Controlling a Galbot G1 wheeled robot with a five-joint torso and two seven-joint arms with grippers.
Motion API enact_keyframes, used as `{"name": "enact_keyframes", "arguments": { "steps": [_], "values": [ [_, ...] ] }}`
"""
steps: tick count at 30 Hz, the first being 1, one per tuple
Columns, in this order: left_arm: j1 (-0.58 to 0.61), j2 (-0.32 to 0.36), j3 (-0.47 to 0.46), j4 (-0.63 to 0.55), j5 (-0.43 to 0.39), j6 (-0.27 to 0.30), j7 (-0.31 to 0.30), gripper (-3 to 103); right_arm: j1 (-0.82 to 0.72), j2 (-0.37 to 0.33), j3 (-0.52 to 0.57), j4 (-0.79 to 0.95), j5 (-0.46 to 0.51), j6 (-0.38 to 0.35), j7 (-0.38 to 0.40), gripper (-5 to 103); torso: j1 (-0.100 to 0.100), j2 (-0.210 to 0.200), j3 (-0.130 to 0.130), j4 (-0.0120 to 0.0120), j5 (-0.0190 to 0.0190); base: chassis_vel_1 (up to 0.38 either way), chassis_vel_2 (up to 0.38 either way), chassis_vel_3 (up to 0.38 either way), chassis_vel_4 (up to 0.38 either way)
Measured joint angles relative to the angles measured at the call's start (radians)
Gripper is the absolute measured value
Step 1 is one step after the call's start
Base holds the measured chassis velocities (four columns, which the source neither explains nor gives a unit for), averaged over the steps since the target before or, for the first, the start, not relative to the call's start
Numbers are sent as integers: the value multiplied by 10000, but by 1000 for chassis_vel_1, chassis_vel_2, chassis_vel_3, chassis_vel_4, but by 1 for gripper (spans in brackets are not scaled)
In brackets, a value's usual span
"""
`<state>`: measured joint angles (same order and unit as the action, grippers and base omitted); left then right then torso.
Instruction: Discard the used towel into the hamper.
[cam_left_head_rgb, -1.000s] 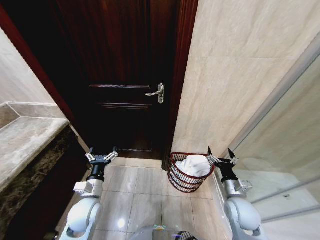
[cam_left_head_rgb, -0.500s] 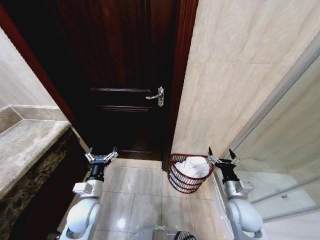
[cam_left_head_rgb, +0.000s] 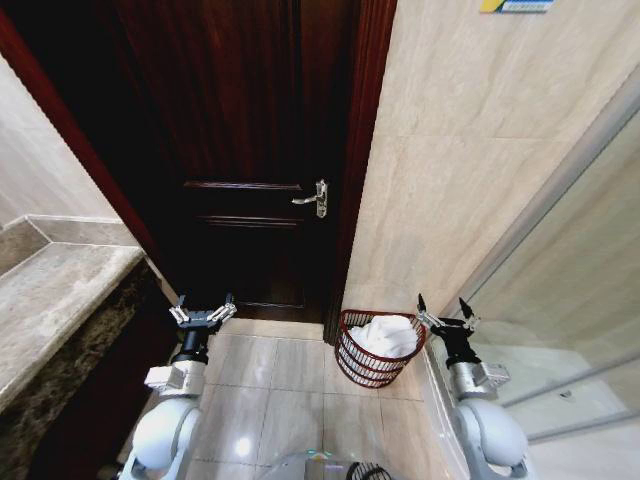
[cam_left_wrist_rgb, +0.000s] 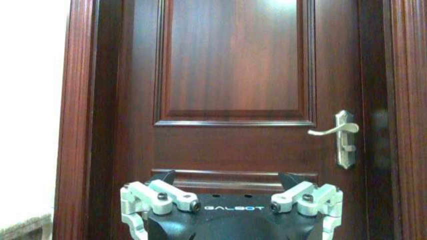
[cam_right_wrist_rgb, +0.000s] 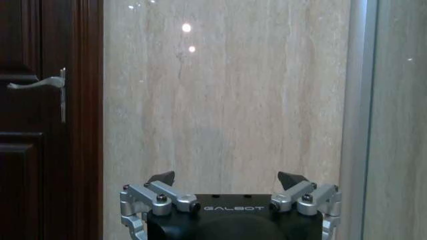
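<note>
The hamper (cam_left_head_rgb: 372, 364), a small dark reddish-brown ribbed basket, stands on the tiled floor at the foot of the beige wall beside the door frame. A crumpled white towel (cam_left_head_rgb: 385, 335) lies inside it, bulging over the rim. My right gripper (cam_left_head_rgb: 445, 313) is held up just right of the hamper, open and empty; it faces the beige wall in the right wrist view (cam_right_wrist_rgb: 227, 179). My left gripper (cam_left_head_rgb: 202, 309) is held up well to the left of the hamper, open and empty, facing the door in the left wrist view (cam_left_wrist_rgb: 227, 179).
A dark wooden door (cam_left_head_rgb: 250, 150) with a silver lever handle (cam_left_head_rgb: 312, 198) is shut straight ahead. A stone counter (cam_left_head_rgb: 50, 300) runs along the left. A glass panel with a metal frame (cam_left_head_rgb: 560, 300) bounds the right. Pale floor tiles (cam_left_head_rgb: 280, 400) lie between.
The whole head view has shifted a little, so the door handle and hamper sit slightly lower in the picture. Both grippers stay open and held as before.
</note>
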<state>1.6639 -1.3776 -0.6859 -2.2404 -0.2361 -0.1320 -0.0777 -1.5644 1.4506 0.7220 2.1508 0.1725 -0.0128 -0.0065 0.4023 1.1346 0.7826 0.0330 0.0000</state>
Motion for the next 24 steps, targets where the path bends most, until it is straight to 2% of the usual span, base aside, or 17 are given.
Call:
{"name": "enact_keyframes", "arguments": {
  "steps": [24],
  "values": [
    [193, -19, -27, -188, 35, -122, 4, 100, -226, 25, 107, 246, 53, 9, -27, 100, 613, 1358, 745, 0, 0, 0, 0, 0, 0]
  ]
}}
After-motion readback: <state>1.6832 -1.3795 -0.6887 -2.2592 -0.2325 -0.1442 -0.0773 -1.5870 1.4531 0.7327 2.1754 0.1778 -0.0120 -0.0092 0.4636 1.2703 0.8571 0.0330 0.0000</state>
